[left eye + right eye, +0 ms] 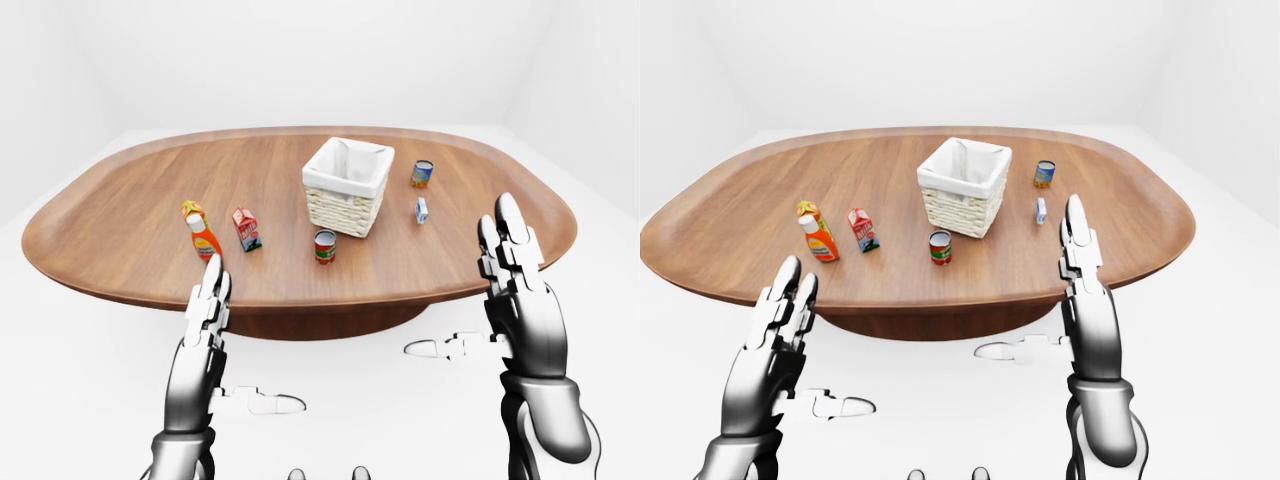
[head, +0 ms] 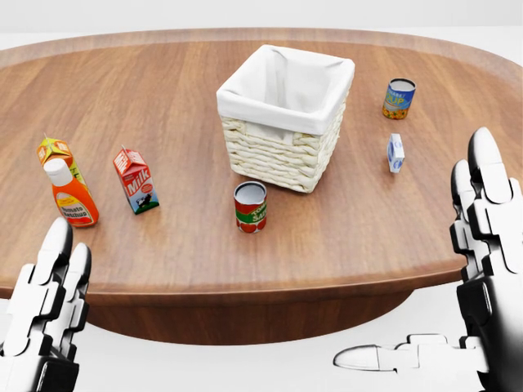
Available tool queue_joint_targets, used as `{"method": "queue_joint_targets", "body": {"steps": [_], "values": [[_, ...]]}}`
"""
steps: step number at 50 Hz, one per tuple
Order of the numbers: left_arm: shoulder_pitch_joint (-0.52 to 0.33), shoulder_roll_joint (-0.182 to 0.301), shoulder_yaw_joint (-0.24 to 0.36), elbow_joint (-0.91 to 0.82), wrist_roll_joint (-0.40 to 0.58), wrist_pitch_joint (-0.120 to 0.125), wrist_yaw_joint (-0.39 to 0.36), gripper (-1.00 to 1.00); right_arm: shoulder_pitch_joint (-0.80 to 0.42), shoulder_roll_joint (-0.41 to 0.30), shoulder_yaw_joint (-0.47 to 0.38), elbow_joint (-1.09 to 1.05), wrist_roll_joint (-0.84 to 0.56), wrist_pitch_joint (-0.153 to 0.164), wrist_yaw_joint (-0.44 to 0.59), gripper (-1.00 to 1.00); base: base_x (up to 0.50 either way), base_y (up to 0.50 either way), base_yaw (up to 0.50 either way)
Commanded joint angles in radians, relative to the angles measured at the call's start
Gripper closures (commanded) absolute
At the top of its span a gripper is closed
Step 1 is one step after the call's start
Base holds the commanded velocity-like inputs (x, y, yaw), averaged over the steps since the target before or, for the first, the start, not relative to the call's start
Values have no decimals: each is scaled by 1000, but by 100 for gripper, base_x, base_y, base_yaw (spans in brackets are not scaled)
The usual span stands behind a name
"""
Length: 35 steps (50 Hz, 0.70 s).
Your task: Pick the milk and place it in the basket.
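Milk carton [image 2: 136, 180] left of basket [image 2: 282, 145]

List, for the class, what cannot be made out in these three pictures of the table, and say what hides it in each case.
- Basket floor: head view, hidden by its own white liner walls.
- Small blue-white carton: print too small in every view.
- Orange carton: head view, lower part hidden behind the sauce bottle.
- Blue can: label too small to read.
- Left robot hand: head view, cut off by the bottom edge.
- Milk carton: far faces unseen.
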Motion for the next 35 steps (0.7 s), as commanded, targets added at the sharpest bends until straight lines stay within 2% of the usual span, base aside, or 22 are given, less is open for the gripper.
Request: {"method": "queue_joint_targets", "body": {"steps": [1,16,35], "values": [[5,4,-4,-2,-1,0,1,-100,2,1,-2,-2,4,-2,0,-100,16,0,0],[2,1,-2,1,1,0,0,-100,7,2,3,-6,9,-7,2,-100,26,0,0],[4,7,-12,0,7,0,6,-100,4,1,0,-17,8,2,5,-100,26,0,0]]}}
